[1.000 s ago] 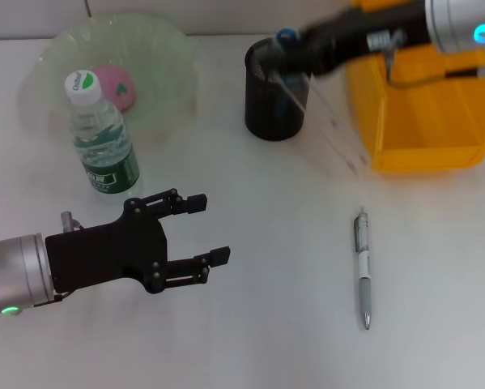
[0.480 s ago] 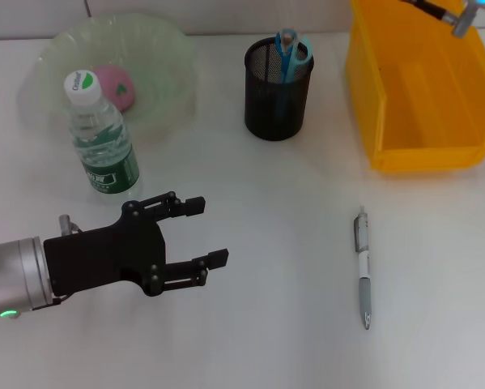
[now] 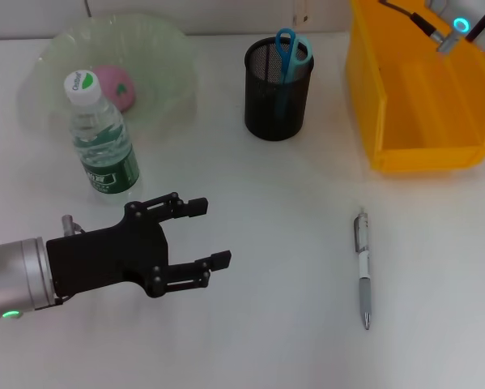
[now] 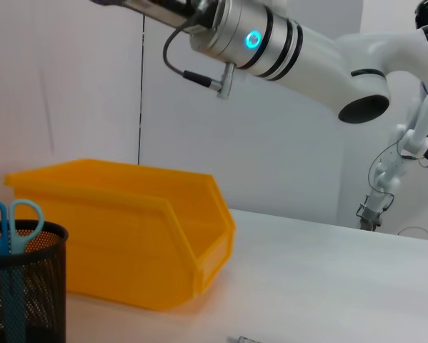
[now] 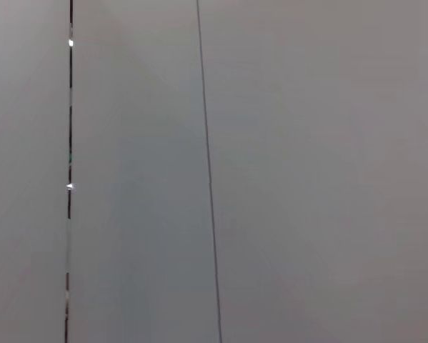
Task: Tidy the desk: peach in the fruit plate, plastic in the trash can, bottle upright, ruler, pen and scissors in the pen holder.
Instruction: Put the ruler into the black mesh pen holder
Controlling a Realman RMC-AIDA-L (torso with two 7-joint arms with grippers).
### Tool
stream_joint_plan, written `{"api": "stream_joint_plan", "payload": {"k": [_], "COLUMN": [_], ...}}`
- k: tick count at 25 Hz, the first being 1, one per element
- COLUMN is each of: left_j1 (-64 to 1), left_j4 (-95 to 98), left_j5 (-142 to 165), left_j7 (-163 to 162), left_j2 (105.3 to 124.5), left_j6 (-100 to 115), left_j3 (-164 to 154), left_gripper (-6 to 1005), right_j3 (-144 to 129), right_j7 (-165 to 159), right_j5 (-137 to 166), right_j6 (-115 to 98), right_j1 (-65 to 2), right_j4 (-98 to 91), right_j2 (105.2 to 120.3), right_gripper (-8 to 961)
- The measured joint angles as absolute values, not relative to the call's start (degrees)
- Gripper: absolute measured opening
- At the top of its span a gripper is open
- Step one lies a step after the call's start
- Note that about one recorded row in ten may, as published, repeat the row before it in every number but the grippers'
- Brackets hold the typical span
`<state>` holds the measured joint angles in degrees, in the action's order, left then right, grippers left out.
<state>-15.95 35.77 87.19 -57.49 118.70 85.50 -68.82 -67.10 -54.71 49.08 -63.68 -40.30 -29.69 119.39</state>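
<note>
Left claw (image 3: 206,232) hovers over the desk (image 3: 274,243), fingers apart, nothing in them; pen (image 3: 363,267) lies well off; right claw's out of view.

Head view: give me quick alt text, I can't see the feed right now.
The left hand hovers open over the desk near an upright bottle; a pen lies loose. Scissors stand in the pen holder, a peach sits in the plate, beside a yellow bin.
</note>
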Motion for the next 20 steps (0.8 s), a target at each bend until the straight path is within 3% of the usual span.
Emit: {"api": "stream_joint_plan", "payload": {"k": [11, 20], "left_j1": [-16.4, -16.5], "left_j4": [35.8, 35.8], "left_j5": [87.2, 86.7], "left_j7": [-57.1, -56.5], "left_j2": [118.74, 118.74], "left_j6": [85.5, 85.5], "left_j3": [-69.0, -68.5], "left_gripper": [794, 795], "right_j3": [-67.8, -68.6], "right_j7": [-40.6, -36.8], "right_j5": [43.9, 43.9], "right_j6": [-62.6, -64.5], "right_j1": [-47.8, -47.3], "right_j4": [-16.0, -15.6], "right_j2": [119.85, 119.89], "right_gripper": [368, 368]}}
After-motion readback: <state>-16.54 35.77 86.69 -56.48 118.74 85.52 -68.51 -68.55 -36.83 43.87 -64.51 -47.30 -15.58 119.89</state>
